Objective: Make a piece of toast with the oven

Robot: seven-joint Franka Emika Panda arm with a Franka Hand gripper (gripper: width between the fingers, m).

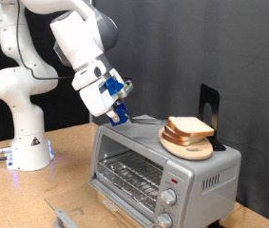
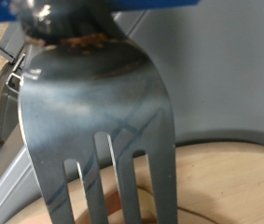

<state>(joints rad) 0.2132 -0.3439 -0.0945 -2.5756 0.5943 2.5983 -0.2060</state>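
Note:
A stack of toast lies on a round light-wood board on top of the silver oven. The oven's wire rack shows at its front, and two knobs sit at the exterior view's right. My gripper hangs over the oven's top-left corner, left of the board. It is shut on the handle of a metal fork. In the wrist view the fork fills the frame, its tines pointing at the board. The toast does not clearly show there.
A black upright object stands behind the board on the oven's top. The arm's white base stands at the exterior view's left on the table. A grey metal piece lies at the bottom left, in front of the oven.

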